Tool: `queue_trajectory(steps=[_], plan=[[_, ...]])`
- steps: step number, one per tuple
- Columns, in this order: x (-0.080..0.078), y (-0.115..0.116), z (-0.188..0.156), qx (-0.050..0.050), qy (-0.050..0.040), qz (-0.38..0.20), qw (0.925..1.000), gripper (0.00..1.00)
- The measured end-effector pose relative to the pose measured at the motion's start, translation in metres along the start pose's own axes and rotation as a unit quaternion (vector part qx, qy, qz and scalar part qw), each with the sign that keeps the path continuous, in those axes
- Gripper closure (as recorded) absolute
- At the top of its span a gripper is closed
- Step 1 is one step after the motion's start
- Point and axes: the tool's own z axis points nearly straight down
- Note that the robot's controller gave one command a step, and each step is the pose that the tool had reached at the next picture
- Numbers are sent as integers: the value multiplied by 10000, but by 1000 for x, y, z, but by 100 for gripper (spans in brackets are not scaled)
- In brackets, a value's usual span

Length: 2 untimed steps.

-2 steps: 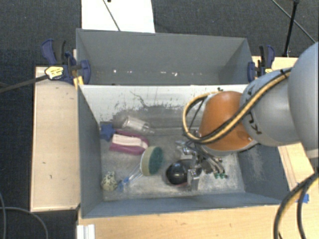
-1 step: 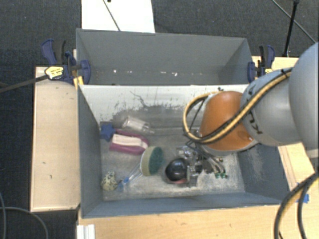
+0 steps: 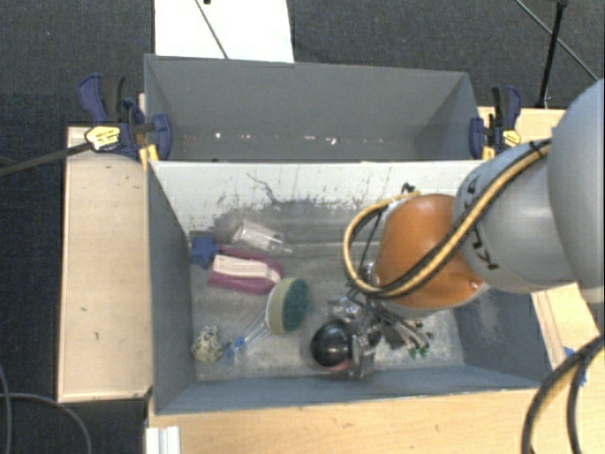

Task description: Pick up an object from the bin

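Lying nearest the tool: a glossy black ball [image 3: 328, 345] on the bin floor, close to the near wall and a little right of the middle.
Ball to tool: the tool [image 3: 362, 351] is just beside the ball on its right, perhaps touching it, so the ball lies to the tool's left at much the same depth.
Long axis: none, since it is a ball; I judge it would roll if pushed from one side only.
Tool state: cannot tell whether it is open or closed, or whether it grips the ball; it sits low under the orange cover [image 3: 425, 258].
Coming move: likely turns on that small leftward offset.
Close neighbours: a round pad with a green face [image 3: 287, 305] just left of and beyond the ball; small green bits [image 3: 417, 350] right of the tool.
Farther left: a pink-and-white packet [image 3: 243, 273], a blue piece [image 3: 201, 249], and a speckled lump [image 3: 206, 346] near the near-left corner.
Around all: the grey bin [image 3: 172, 282].
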Motion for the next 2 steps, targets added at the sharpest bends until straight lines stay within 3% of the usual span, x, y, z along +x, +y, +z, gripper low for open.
queue_trajectory(steps=[1, 2], plan=[[9, -39, -36, 5, -9, -2311, 9729, 100], [-19, -64, -147, 24, -39, -2502, 9682, 100]])
